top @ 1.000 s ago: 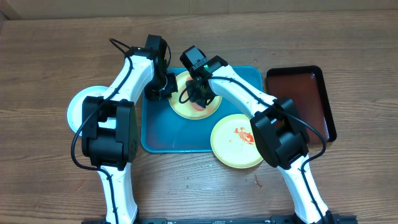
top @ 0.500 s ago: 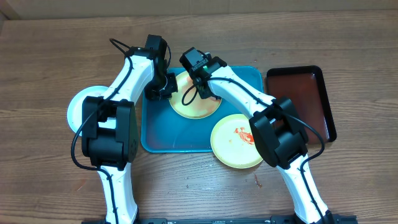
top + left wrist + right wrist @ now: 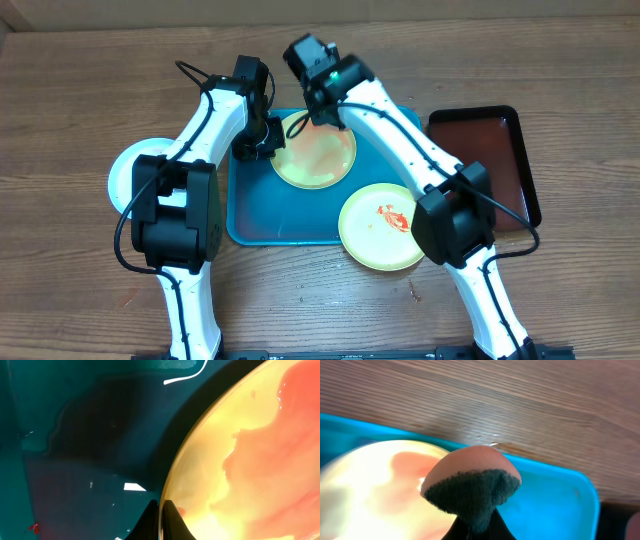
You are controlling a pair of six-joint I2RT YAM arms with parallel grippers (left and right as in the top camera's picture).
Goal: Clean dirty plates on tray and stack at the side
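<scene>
A pale yellow-green plate (image 3: 318, 158) with a thin red smear lies on the turquoise tray (image 3: 262, 218). My left gripper (image 3: 262, 140) is shut on the plate's left rim; the left wrist view shows its fingers (image 3: 161, 521) pinching the rim of the plate (image 3: 250, 460) over the tray (image 3: 75, 460). My right gripper (image 3: 318, 103) is shut on a sponge (image 3: 470, 485) and holds it above the tray's far edge (image 3: 550, 505), off the plate (image 3: 375, 485). A second yellow-green plate (image 3: 380, 228) with red sauce lies over the tray's front right corner. A light blue plate (image 3: 122, 175) sits on the table at the left.
A dark brown-red tray (image 3: 490, 160) stands to the right of the turquoise tray. Bare wooden table (image 3: 560, 290) surrounds the trays. My left arm partly covers the light blue plate.
My right gripper has lifted the sponge off the plate and moved it back toward the tray's far edge. The left gripper and the plates have not moved.
</scene>
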